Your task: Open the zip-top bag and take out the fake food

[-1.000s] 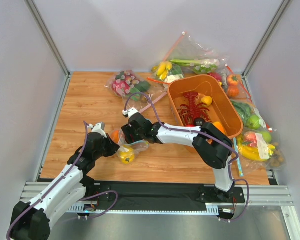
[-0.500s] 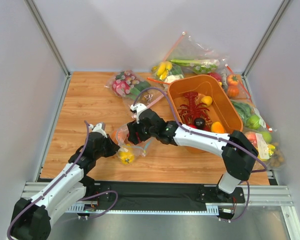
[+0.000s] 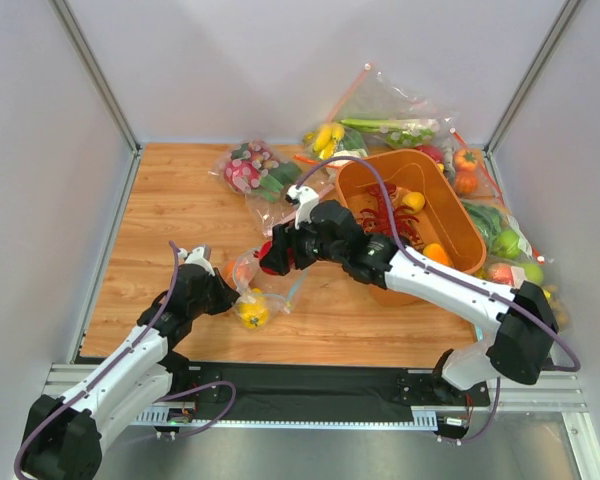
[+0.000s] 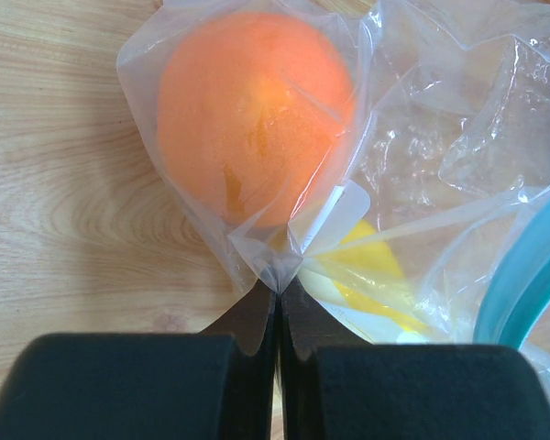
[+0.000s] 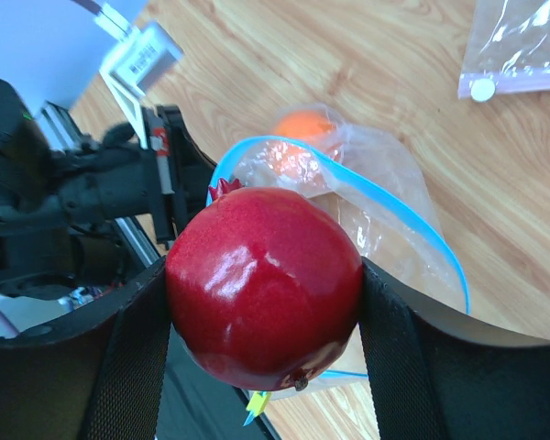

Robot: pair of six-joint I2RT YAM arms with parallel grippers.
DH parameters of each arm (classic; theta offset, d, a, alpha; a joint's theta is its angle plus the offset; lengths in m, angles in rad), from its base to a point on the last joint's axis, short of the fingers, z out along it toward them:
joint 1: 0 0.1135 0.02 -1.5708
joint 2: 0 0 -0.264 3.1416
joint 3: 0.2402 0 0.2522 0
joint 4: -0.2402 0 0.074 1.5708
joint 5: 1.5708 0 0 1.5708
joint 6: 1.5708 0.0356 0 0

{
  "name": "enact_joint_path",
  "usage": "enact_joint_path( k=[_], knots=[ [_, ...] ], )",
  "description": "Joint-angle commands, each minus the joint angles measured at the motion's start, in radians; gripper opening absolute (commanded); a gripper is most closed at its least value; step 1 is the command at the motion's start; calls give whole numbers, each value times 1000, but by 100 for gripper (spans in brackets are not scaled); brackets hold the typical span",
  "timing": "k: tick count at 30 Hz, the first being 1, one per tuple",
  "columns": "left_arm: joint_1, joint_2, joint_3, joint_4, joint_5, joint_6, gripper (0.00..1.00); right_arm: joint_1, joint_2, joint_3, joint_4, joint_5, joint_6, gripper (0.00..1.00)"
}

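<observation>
At 8 o'clock of the orange bin (image 3: 461, 222), right end effector (image 3: 277, 256) grips a red fruit (image 5: 264, 284) over the zip-top bag (image 4: 440, 156), left end effector (image 4: 277, 295) pinching its corner; glossy fruit may slip, rolling across the surface (image 3: 180, 210).

Bright, even light from above leaves only soft, faint shadows on the counter (image 3: 180, 230) in the top view, white glare streaks the red fake food (image 5: 264, 284) and the zip-top bag (image 4: 440, 156), and the left hand (image 4: 277, 298) at the lower edge is sharp.
</observation>
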Motion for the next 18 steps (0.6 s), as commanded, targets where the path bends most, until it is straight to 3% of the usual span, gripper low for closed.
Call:
enact_joint_path(
  k=[1,10,13,18],
  knots=[
    [5,4,19,-9,1,7,0,-27,-70,4,18,-28,25,17],
    [7,-4,18,-8,4,5,0,-190,-206,-10,-71,3,-45,17],
    [7,-5,19,-6,7,5,0,-315,-257,-19,-108,19,-76,17],
    [7,-5,21,-6,12,8,0,-549,-323,-91,-111,-78,-84,17]
  ],
)
